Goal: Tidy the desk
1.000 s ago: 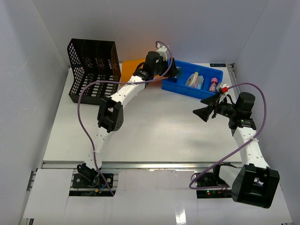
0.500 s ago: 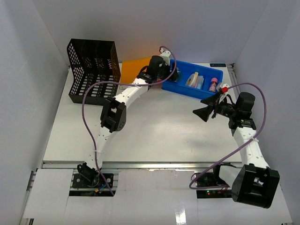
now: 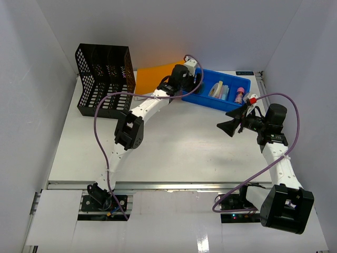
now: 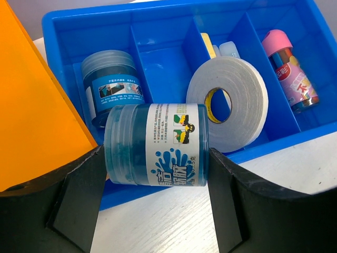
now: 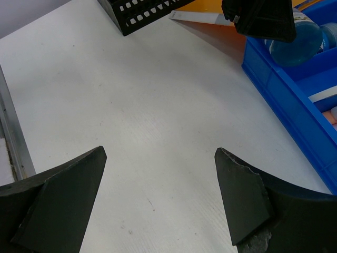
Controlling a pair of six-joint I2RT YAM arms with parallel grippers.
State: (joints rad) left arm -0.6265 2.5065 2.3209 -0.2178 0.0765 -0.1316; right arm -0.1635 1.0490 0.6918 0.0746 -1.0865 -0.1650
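Right wrist: desk below right claw.

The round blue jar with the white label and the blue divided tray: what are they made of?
Round blue jar: seemingly translucent plastic, glossy; light passes through its wall. Blue divided tray: likely opaque moulded plastic, smooth with soft sheen.

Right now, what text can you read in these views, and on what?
Label on held jar: large blue Chinese characters, too blurred to quote.
Label on second jar in the blue tray: print too small.
Pink-capped tube: print blurred.
Tape roll: none.
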